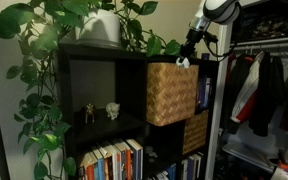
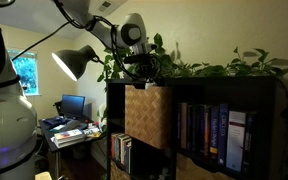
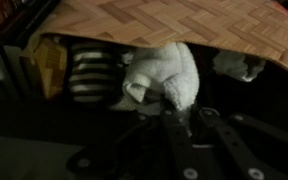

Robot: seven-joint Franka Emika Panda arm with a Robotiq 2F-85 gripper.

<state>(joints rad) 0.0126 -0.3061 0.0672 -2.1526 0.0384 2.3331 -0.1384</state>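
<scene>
The robot's hand (image 3: 184, 118) pinches a white fluffy cloth (image 3: 164, 75) at the open top of a tan woven basket (image 1: 171, 93). The basket juts partway out of the dark cube shelf (image 1: 94, 60), apparently to leave its mouth reachable.

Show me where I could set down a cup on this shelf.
The cubby with two small figurines has bare floor around them. Crowded: the basket, where the gripper pinches a white cloth, the rows of books below, and the top under the plant.
</scene>
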